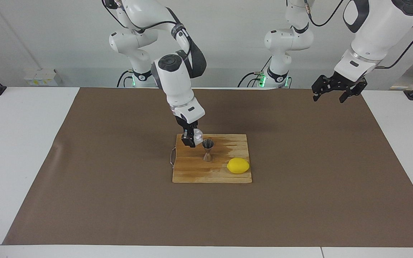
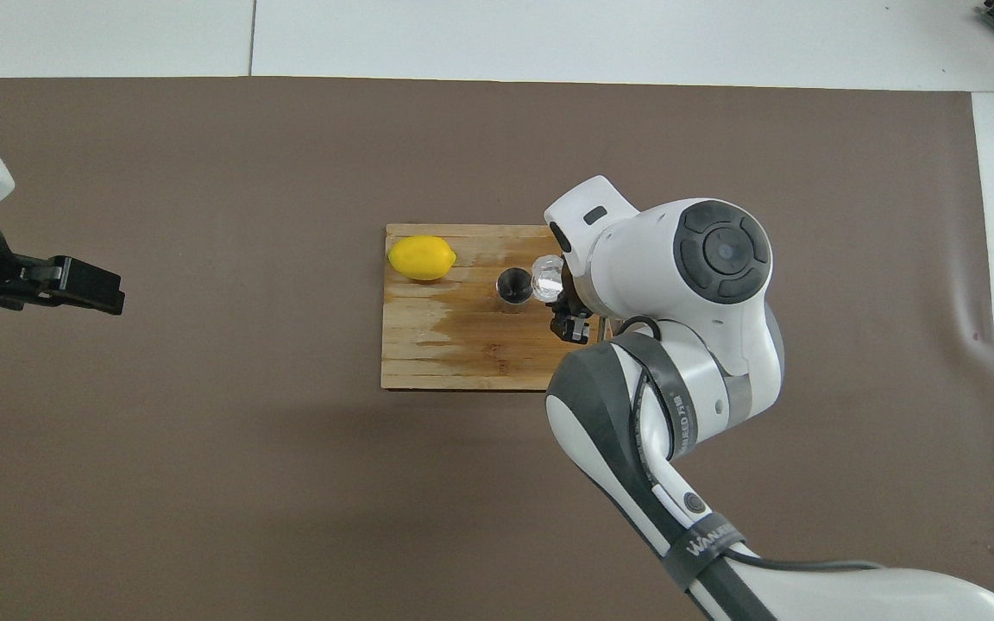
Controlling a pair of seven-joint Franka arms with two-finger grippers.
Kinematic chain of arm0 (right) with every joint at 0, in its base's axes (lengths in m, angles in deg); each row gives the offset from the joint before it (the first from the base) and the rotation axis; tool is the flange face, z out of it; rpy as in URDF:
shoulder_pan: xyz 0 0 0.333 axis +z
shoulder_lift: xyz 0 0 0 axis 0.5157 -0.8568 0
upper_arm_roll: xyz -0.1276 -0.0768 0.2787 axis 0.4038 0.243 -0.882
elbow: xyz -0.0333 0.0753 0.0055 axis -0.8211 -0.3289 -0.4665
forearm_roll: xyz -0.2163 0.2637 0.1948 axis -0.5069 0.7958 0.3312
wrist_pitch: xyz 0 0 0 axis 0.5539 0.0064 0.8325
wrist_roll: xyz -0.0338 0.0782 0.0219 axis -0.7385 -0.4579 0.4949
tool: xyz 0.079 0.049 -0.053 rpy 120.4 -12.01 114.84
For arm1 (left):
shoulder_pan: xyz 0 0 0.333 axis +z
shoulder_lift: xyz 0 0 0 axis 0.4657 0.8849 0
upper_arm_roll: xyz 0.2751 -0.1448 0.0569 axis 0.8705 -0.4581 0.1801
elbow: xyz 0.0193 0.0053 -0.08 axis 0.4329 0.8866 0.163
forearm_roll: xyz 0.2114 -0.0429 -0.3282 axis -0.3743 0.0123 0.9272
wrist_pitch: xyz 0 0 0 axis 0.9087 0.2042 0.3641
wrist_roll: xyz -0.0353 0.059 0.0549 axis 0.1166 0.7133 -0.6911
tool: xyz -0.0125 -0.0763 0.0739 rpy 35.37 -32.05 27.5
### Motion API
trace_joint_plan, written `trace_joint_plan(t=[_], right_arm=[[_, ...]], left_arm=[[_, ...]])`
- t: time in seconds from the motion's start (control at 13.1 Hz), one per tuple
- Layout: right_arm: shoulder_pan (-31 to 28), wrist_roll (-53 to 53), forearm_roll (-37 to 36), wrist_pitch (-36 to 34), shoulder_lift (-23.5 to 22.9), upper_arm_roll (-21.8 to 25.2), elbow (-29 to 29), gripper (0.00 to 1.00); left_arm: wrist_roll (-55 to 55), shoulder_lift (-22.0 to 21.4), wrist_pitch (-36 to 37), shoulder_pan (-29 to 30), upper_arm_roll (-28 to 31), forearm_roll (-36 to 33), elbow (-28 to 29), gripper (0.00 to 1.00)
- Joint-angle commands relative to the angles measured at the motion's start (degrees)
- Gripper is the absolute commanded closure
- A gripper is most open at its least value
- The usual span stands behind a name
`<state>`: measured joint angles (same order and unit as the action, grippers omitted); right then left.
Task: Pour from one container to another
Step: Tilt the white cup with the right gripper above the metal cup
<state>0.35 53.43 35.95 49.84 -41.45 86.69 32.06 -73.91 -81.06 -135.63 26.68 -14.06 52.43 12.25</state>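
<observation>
**Glass tipped right at the jigger's rim**

The setup is a white table [image 1: 20, 150] covered by a big brown mat [image 1: 299, 172], with a plain white wall up top. A wooden cutting board [image 1: 212, 175] sits mid-mat, darker and wet-looking on the part nearer the robots. The right arm's dark sleeve reads "WANDER" in the overhead view.

The right arm bends down steeply over the board, and the right gripper [image 1: 191, 138] is clamped on the glass tumbler [image 1: 198, 135], tilted just beside the steel jigger [image 1: 207, 149] standing upright on the board. A lemon [image 1: 238, 165] lies on the board toward the left arm's end. The left gripper [image 1: 330, 92] waits with its fingers spread, raised over the mat at its own end.
</observation>
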Motion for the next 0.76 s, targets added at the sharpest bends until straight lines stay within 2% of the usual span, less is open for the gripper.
trace_joint_plan(t=[0.0,0.46,0.69], right_arm=[[1.56,-5.15,-5.92,0.6,-0.28,0.0,-1.38,0.92],[3.94,-9.73,-13.23,-0.01,-0.55,0.0,-2.01,0.93],[3.94,-10.08,-13.5,0.08,-0.55,0.0,-2.01,0.93]], left_arm=[[-0.15,-1.82,-0.37,0.81,-0.66,-0.88,1.97,0.0],[-0.15,-1.82,-0.37,0.81,-0.66,-0.88,2.05,0.0],[-0.15,-1.82,-0.37,0.81,-0.66,-0.79,2.05,0.0]])
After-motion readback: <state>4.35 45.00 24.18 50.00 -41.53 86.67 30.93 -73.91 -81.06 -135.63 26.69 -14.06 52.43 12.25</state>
